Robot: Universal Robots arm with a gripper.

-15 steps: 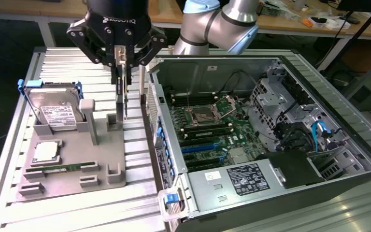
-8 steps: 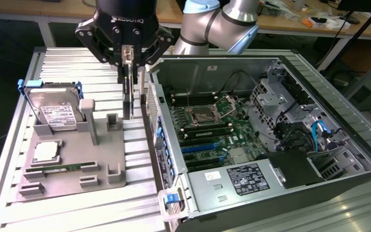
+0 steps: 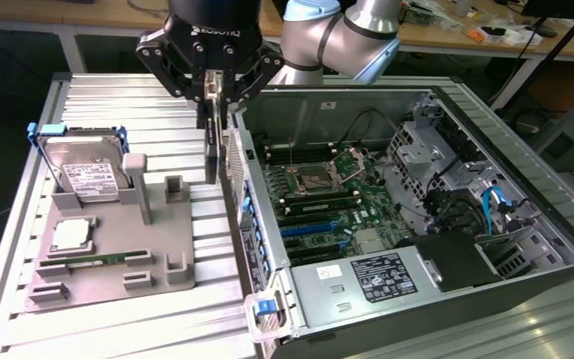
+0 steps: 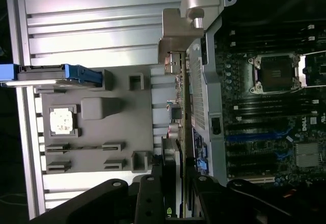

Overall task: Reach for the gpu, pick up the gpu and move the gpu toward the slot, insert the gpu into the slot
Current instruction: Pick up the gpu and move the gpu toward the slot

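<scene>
exterior view: hand clenched on the gpu, hanging upright between grey fixture and open case; advisable to hold the card vertical, clear the case wall, and align with the blue slots.

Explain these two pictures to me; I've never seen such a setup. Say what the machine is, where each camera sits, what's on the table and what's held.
The machine is a robot arm ending in two jaws. One picture comes from a camera standing apart from it; the other from a camera on its wrist, looking along the jaws. On the ribbed metal table sit a grey tray and an open computer case. The tray carries a hard drive standing on edge, a processor chip and a memory stick. The jaws are closed on a graphics card, held upright between the tray and the case.
</scene>
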